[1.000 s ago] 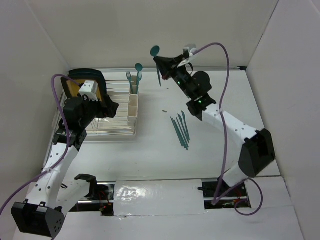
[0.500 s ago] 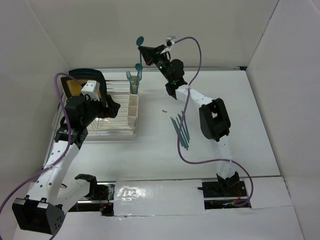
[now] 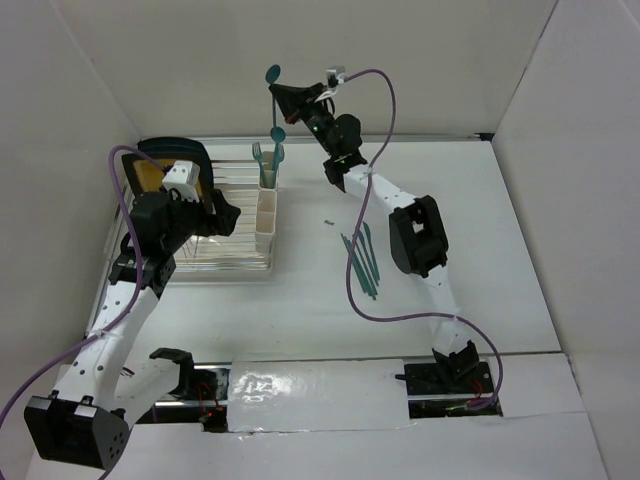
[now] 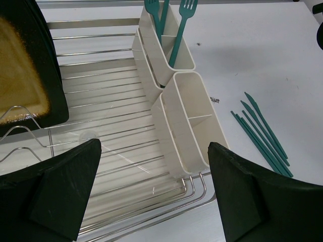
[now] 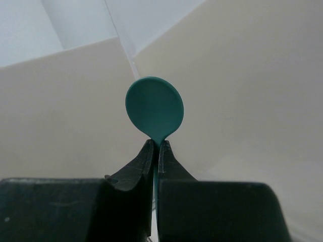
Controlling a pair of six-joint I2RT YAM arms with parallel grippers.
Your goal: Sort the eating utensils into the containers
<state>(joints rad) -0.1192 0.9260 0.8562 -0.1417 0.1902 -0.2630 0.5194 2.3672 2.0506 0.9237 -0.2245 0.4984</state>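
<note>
Left tool (image 4: pixel 154 151): jaws spread wide, nothing between them; hangs over the dish rack (image 4: pixel 111 101), left side of the top view.
Plates (image 3: pixel 150 172): at least two, yellow and black, upright at the rack's far left.
Containers (image 4: pixel 187 121): cream cups in a row along the rack's right edge; near cups bare inside.
Loose utensils (image 3: pixel 362 260): teal, flat on the table (image 3: pixel 450 200), centre of the top view, right of the containers; four or five, overlapping, count unsure.
Standing utensils (image 4: pixel 187 7): three in the farthest cup; two show fork heads.
Right tool (image 5: pixel 155 147): pinched tight on one spoon (image 5: pixel 154 111) at its neck, bowl up; raised at upper centre of the top view.
</note>
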